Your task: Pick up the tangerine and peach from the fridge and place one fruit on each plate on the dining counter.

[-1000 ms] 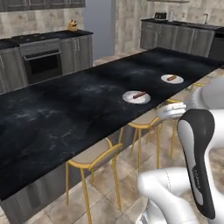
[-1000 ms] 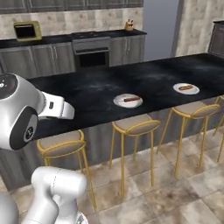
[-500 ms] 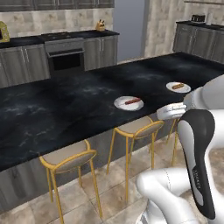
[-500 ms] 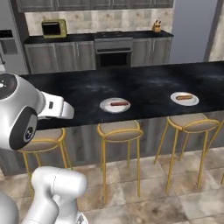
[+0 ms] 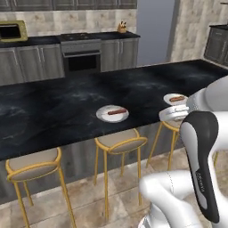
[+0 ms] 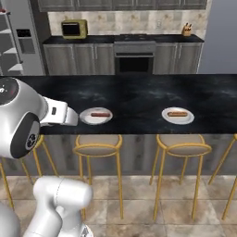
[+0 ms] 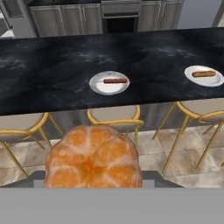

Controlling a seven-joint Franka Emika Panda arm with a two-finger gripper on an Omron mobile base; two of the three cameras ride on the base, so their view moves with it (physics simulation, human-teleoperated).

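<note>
Tangerine (image 7: pixel 93 157), round, dull orange and ribbed into segments with no clear long axis, was held clamped in the claw (image 7: pixel 94 181), off the black surface (image 7: pixel 52 70). Two white plates (image 7: pixel 109 83) (image 7: pixel 204 75) were seen near its front edge, each sausage piece (image 7: pixel 114 80) laid parallel to that edge.

plates (image 6: pixel 177 115): 2 | sausages (image 6: pixel 177 113): 2 | stools (image 6: pixel 98 147): 4 | tangerine (image 7: pixel 92 157): 1
</note>
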